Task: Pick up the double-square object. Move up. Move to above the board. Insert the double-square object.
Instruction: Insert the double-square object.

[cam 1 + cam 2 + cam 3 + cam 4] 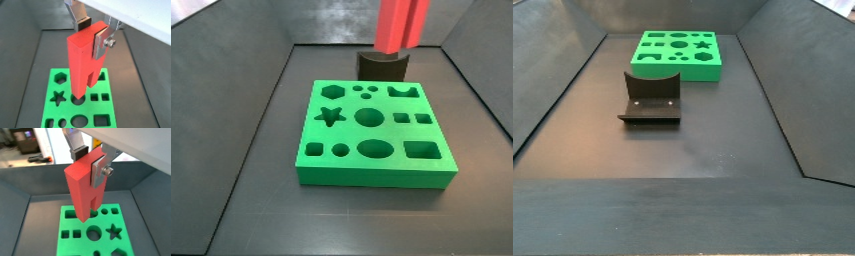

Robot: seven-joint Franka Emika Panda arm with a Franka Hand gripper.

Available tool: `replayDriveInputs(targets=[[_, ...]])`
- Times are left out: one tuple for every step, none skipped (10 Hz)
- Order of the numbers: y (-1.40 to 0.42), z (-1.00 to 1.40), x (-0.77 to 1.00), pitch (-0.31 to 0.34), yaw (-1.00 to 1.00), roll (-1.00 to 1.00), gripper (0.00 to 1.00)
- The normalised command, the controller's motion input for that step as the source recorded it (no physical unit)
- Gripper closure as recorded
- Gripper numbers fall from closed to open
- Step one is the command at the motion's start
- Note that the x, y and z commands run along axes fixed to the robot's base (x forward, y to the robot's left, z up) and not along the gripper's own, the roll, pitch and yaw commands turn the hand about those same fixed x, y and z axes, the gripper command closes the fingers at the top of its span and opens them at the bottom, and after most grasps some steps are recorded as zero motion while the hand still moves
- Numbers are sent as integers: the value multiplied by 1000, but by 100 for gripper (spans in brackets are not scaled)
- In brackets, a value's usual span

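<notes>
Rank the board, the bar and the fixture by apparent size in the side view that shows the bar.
1. Board, largest.
2. Bar, cut off by the frame edge, so its rank is unsure.
3. Fixture, mostly visible behind the board.
The gripper holding the bar is out of this view.

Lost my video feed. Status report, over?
Gripper shut on double-square object, upright. Hanging above the board, not inserted. Fixture stands apart; nothing blocking.

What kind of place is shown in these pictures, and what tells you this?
Probably a robot test cell in a lab. The gripper holds the double-square object upright above the board, which lies in a dark walled bin beside the fixture. A room blurs behind in a wrist view.
</notes>
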Motion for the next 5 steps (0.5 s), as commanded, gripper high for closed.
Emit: replayDriveInputs(targets=[[0,-91,191,-16,-940,0,100],[20,-174,97,-31,-1000,7,100],[17,-171,89,-36,-1000,7,100],[17,-163,89,-44,-1000,1,100],[20,-143,94,-53,-1000,0,100]])
